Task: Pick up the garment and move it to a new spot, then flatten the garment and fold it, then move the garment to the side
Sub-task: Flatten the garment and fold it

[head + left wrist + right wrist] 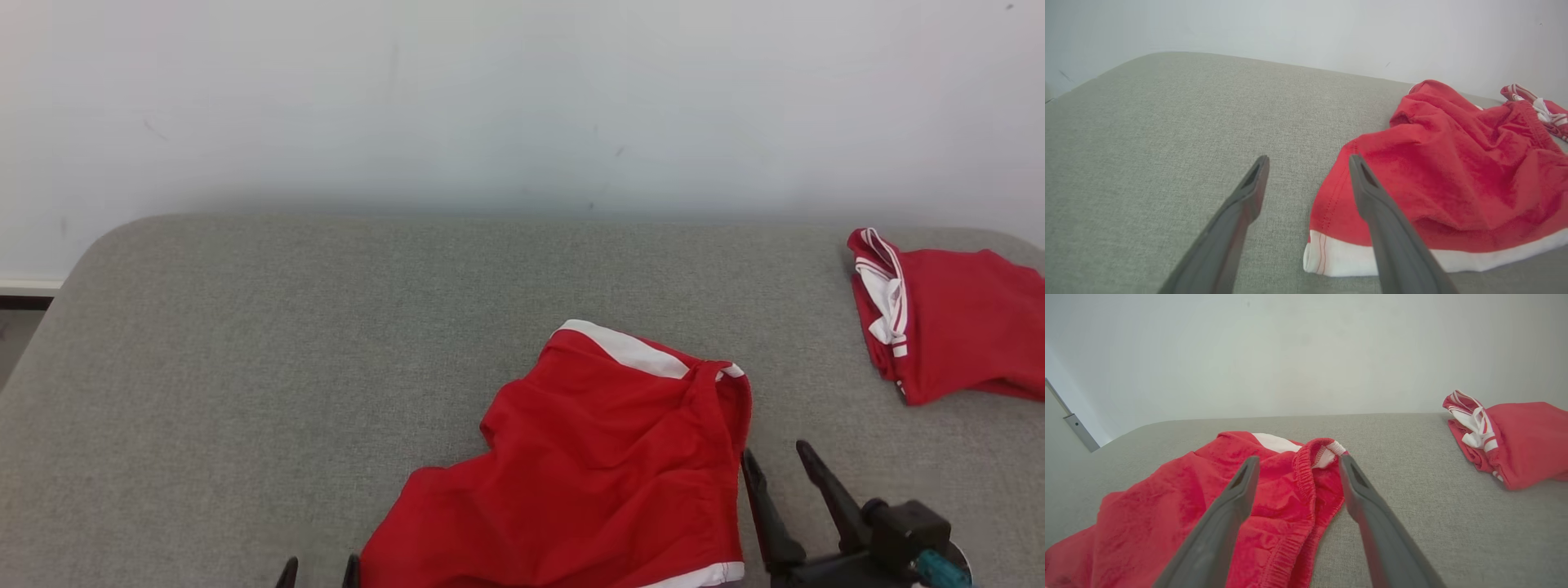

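**Both hands open, bracketing the red shorts before the lift**

The red shorts (604, 457) lie crumpled at about 6 o'clock on the grey fabric-covered table (245, 367), close to my edge. A second red garment with white stripes (947, 327) sits folded at roughly 2 o'clock, well apart from them. I take that one as already done and parked out of the way.

My right hand (775, 451) is at the shorts' 3 o'clock, fingers spread wide and holding nothing. In the right wrist view, the right hand (1298, 457) straddles the elastic waistband (1306, 473). One finger is over red cloth and the other over bare table. I judge that placement is meant to let it close on the gathered band, the firmest part to grab.

My left hand (320, 563) is at the shorts' 8 o'clock, also wide open and empty. From its wrist camera, the left hand (1309, 157) frames the corner near the white hem (1339, 257), with its right finger overlapping the cloth.

With two grips on opposite edges, I expect the fabric to hang spread rather than bunch. The pick-up has not begun. The risk I see is pinching only one layer.
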You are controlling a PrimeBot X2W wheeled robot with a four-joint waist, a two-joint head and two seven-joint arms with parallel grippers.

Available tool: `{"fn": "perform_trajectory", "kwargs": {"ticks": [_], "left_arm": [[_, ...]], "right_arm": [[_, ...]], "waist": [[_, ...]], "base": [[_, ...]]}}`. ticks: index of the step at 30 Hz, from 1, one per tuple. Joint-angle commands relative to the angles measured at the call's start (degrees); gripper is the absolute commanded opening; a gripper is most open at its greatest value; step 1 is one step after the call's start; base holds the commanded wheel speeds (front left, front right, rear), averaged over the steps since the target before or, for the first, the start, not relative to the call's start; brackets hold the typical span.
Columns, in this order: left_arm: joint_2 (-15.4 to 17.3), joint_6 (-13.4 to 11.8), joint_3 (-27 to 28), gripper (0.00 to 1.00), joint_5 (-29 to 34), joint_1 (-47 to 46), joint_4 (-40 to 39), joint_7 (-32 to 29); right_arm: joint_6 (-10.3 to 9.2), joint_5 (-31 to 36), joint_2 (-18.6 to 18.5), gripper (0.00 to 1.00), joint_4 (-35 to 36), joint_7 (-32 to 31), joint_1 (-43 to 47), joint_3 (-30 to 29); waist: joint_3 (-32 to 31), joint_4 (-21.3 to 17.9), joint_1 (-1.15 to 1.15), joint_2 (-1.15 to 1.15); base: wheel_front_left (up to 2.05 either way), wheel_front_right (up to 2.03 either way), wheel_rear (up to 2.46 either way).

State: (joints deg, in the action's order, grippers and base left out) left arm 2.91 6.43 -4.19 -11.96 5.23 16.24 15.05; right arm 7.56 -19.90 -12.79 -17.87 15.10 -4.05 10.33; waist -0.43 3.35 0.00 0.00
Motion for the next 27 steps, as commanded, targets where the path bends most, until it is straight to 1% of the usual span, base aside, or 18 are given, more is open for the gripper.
{"fn": "perform_trajectory", "kwargs": {"ticks": [1, 7, 11, 18, 27], "left_arm": [[0.0, 0.1, -0.2, 1.0, 0.9, 1.2, 0.5, 0.1], [0.0, 0.6, -1.0, 1.0, 2.2, 1.8, 1.7, 0.1], [0.0, 0.8, -1.4, 1.0, 1.9, 2.1, 1.7, 0.1], [0.0, 0.9, -1.6, 1.0, 1.1, 2.7, 2.2, 0.1], [0.0, 1.1, -1.8, 1.0, 2.3, 1.7, 6.4, 0.1]], "right_arm": [[-0.14, 1.5, -0.2, 1.0, 0.5, 0.0, 1.6, 0.1], [-0.14, 3.3, 0.4, 1.0, 1.7, 0.0, 5.8, -0.6], [-0.14, 3.8, 1.5, 1.0, 2.0, 0.0, 8.9, -1.8], [-0.14, 4.7, 2.7, 1.0, 2.8, 0.0, 11.8, -0.4], [-0.14, 4.3, -0.1, 1.0, -1.0, 0.0, 10.0, 4.0]], "waist": [[-0.2, -0.3, 0.0, 0.0], [-0.6, -0.4, 0.0, 0.0], [-0.5, -0.2, 0.0, 0.0], [-0.2, -0.5, 0.0, 0.0], [0.2, -0.5, 0.0, 0.0]], "base": [[0.0, 0.0, 0.0], [0.0, 0.0, 0.0], [0.0, 0.0, 0.0], [0.0, 0.0, 0.0], [0.0, 0.0, 0.0]]}}
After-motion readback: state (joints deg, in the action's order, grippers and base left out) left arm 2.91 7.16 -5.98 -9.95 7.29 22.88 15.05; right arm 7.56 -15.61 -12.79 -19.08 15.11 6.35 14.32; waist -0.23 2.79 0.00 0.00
